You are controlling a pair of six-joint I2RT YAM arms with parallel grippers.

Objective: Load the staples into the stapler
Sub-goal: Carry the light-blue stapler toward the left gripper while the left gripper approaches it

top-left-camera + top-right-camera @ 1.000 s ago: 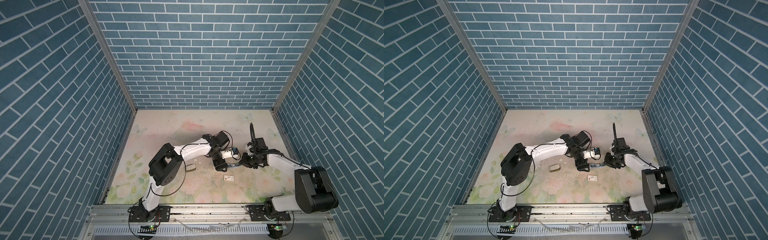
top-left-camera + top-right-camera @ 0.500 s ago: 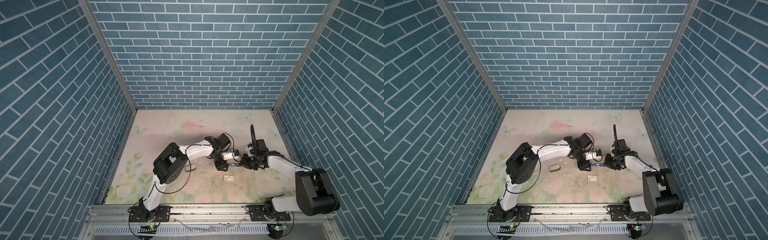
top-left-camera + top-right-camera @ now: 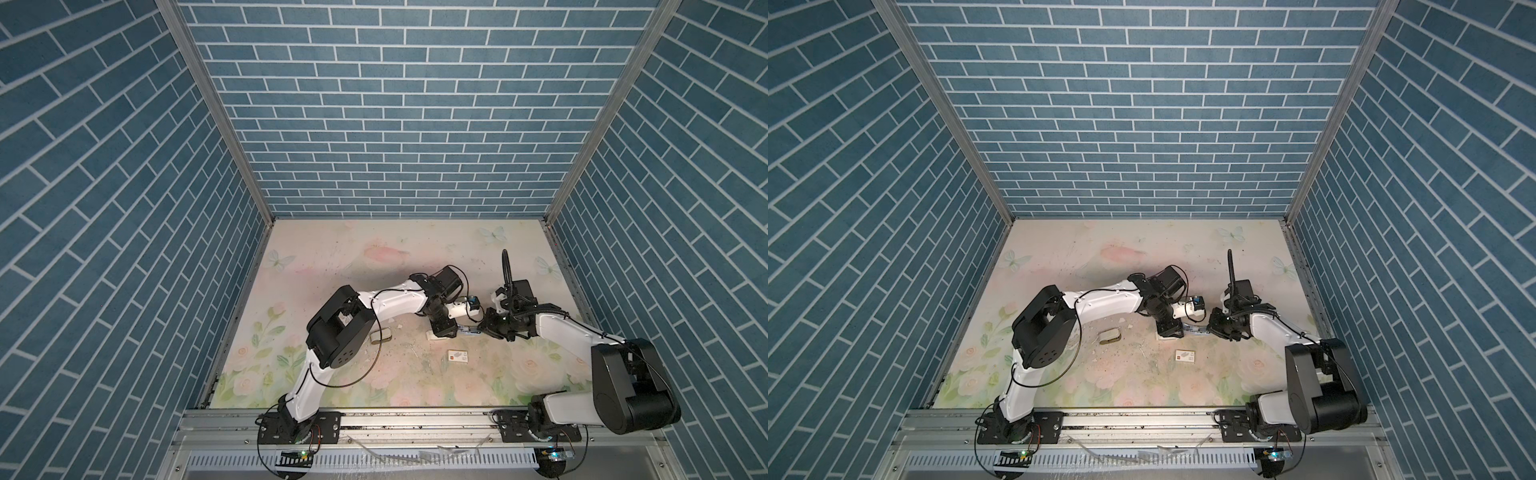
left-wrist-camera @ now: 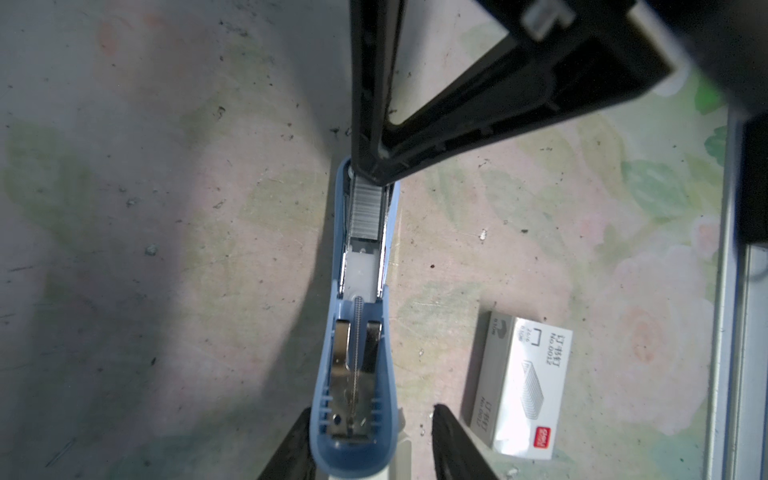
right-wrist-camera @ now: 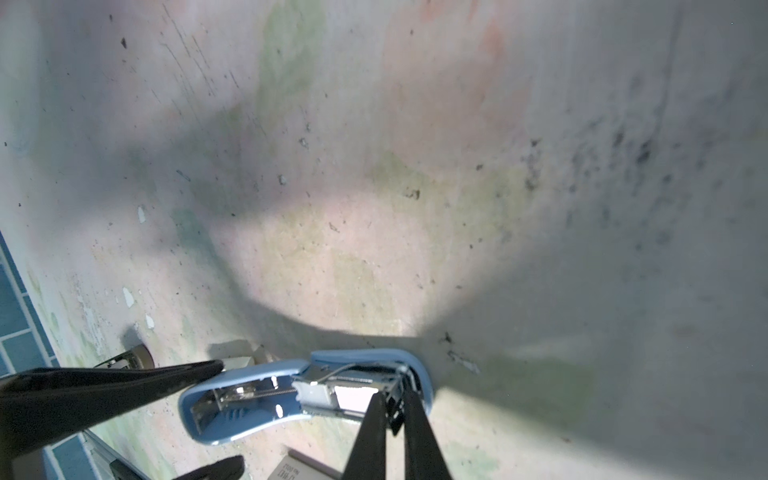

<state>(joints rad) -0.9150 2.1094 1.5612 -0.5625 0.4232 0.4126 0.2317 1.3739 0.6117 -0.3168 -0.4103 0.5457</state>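
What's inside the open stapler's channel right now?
A strip of staples lies in the stapler channel, white pusher block on its hinge side. The strip's other end is hidden under the right gripper.

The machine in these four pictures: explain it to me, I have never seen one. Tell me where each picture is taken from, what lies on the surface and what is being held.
This is a robot: two white-and-black arms bolted to a rail, each ending in a two-fingered gripper. The two wide pictures come from a camera pair high above; the two close-ups come from cameras on the arms' wrists. On the flowered table lie a light blue plastic stapler, swung open, a white cardboard staple box with a red label, and a small beige thing I cannot identify. The left gripper straddles one end of the stapler, open, one finger clear of it. The right gripper is shut, its tips on the grey metal strip of staples lying in the stapler's channel.
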